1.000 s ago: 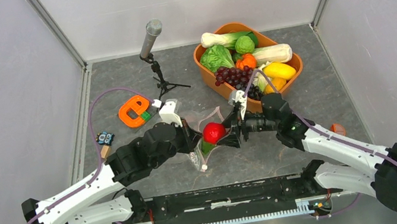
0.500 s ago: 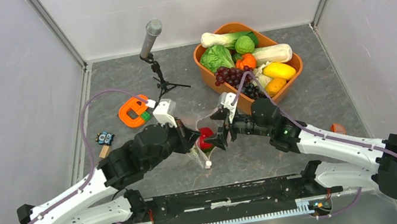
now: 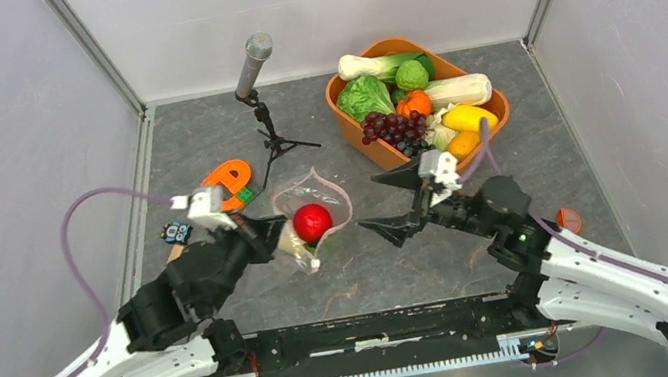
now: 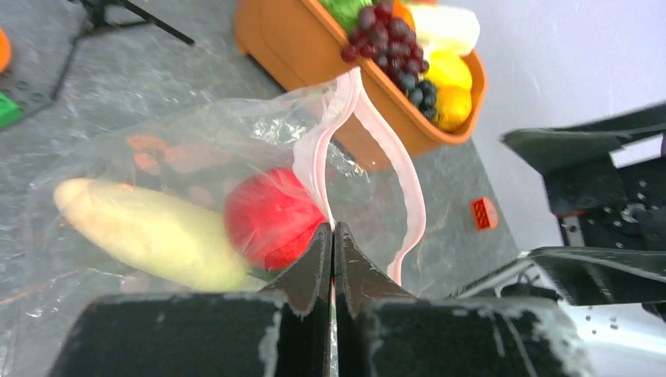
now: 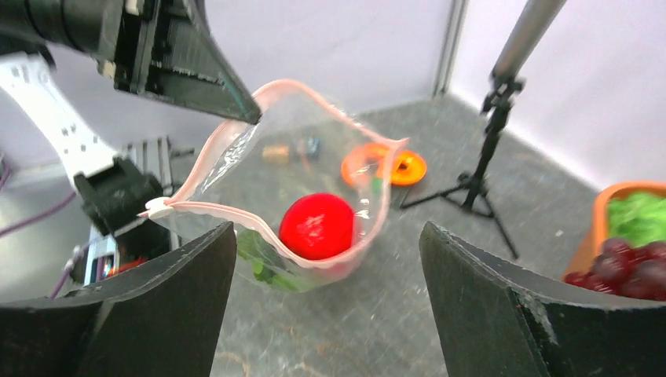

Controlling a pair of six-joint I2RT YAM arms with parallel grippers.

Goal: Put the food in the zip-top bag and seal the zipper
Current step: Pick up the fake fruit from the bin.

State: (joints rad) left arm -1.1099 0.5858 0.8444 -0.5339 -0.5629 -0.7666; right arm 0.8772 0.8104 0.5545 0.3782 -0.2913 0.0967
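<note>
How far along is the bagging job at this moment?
Done: a red fruit and a pale yellow-green piece lie inside the zip-top bag. In hand: the left gripper pinches the zipper rim, holding the mouth open, while the right gripper hangs open and empty beside it. Left: the grape bunch and other pieces sit in the orange tub, and the zipper is unsealed.

A grey mottled table point(image 3: 201, 139) lies under my arms. Just beyond my right gripper point(image 3: 391, 202) an orange tub point(image 3: 383, 150) sits on it. Farther out, between that and my left gripper point(image 3: 268, 231), a microphone stand point(image 3: 273, 137) rests on tripod legs. Beyond the left gripper's outer side lies an orange ring-shaped piece point(image 3: 225, 177), with a small blue board point(image 3: 177, 233) nearer me. A small orange block point(image 3: 569, 218) lies to the right of the right gripper. Whether the zip-top bag point(image 3: 304, 249) touches the table, I cannot tell.
</note>
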